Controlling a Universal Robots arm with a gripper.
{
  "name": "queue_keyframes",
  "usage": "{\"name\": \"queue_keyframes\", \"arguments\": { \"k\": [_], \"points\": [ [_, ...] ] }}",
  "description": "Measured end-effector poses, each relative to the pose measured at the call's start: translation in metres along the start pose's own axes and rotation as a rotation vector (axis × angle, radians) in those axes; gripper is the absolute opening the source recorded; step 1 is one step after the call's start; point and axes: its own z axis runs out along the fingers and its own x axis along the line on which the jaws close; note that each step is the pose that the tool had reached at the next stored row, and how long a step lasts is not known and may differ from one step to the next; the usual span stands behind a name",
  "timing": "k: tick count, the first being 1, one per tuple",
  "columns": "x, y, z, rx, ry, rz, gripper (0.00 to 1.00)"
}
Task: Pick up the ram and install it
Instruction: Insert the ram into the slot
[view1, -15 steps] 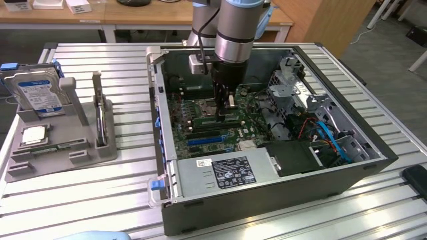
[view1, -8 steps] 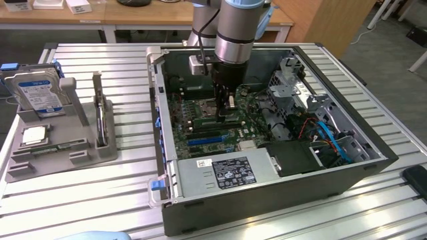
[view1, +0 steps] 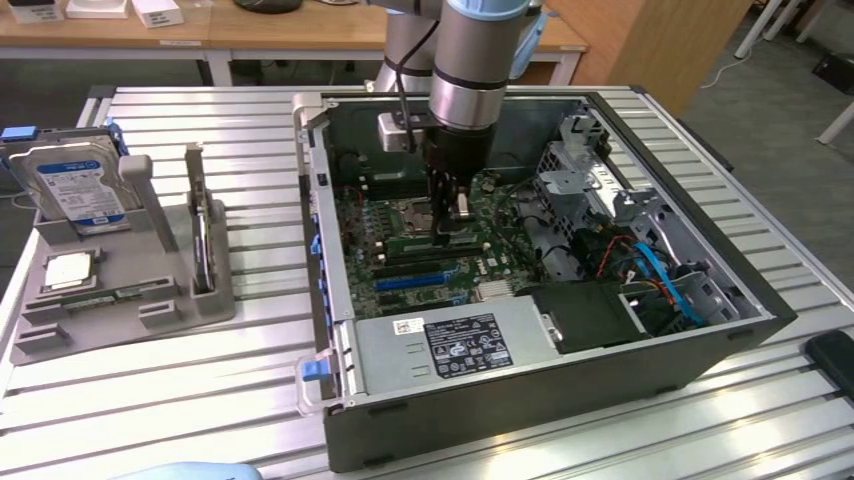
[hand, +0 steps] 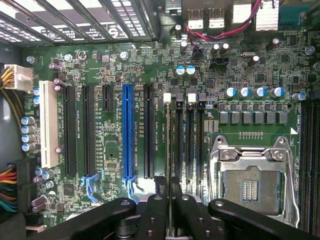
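Observation:
My gripper (view1: 447, 232) hangs upright inside the open computer case (view1: 336, 300), low over the green motherboard (view1: 400, 265). In the wrist view its black fingers (hand: 155, 207) stand close together. A thin board, seen edge-on, sits between them; I take it for the ram (hand: 170, 186). It runs in line with the row of black memory slots (hand: 178, 145) straight below, beside the open processor socket (hand: 250, 187). Whether its lower edge touches a slot is hidden.
A grey holder (view1: 127, 325) at the exterior view's left carries a blue-labelled hard drive (view1: 80, 185), a silver chip (view1: 67, 268), an upright card (view1: 200, 245) and a flat green strip (view1: 114, 295). Cables (view1: 654, 275), a drive cage (view1: 581, 165) and the power supply (view1: 461, 345) crowd the case.

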Motion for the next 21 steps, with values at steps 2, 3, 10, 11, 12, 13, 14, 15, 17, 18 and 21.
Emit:
{"name": "queue_keyframes", "arguments": {
  "k": [2, 3, 10, 11, 12, 13, 14, 15, 17, 18, 21],
  "points": [
    [-0.0001, 0.0000, 0.0004, 0.0000, -0.0001, 0.000, 0.13],
    [-0.0002, 0.0000, 0.0005, 0.0000, 0.0000, 0.000, 0.13],
    [-0.0002, -0.0009, 0.0003, -0.0017, 0.0000, -0.001, 0.13],
    [-0.0001, -0.0014, 0.0002, -0.0024, 0.0002, -0.001, 0.13],
    [-0.0001, -0.0016, 0.0002, -0.0028, 0.0002, -0.001, 0.13],
    [-0.0002, -0.0016, 0.0002, -0.0029, 0.0001, -0.001, 0.13],
    [-0.0002, -0.0016, 0.0002, -0.0029, 0.0000, -0.001, 0.13],
    [-0.0002, -0.0018, 0.0002, -0.0031, 0.0002, -0.002, 0.13],
    [-0.0002, -0.0020, 0.0002, -0.0033, 0.0003, -0.005, 0.13],
    [-0.0002, -0.0020, 0.0002, -0.0032, 0.0003, -0.006, 0.13],
    [-0.0002, -0.0022, 0.0002, -0.0030, 0.0004, -0.008, 0.13]
  ]
}}
